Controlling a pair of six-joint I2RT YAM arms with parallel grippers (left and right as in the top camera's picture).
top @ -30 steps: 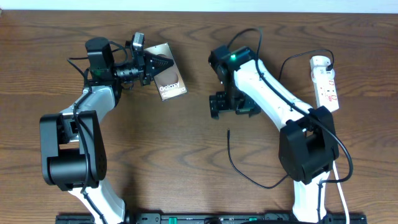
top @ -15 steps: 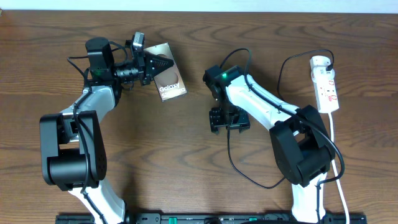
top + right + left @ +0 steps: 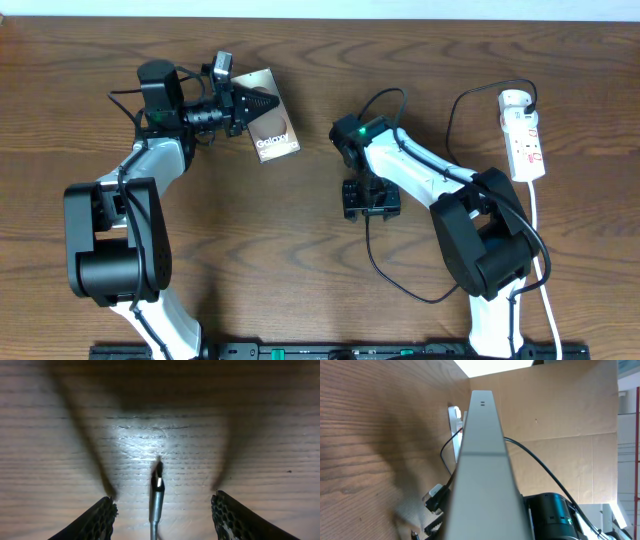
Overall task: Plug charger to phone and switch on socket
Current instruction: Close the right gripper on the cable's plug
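Nearest the arm bases, the charger (image 3: 368, 245) lies in a loose loop on the wooden table (image 3: 300, 250), its small plug tip pointing away from them. The right gripper (image 3: 370, 197) stands directly over this tip, jaws parted, one finger (image 3: 95, 520) on each side of the cable and neither touching it. Farther back on the left, the left gripper (image 3: 240, 103) is closed on one end of the phone (image 3: 272, 128), whose "Galaxy" lettering faces upward. At the far right, well apart from both, lies the socket (image 3: 525, 135), its white cord (image 3: 540, 230) trailing toward the arm bases.
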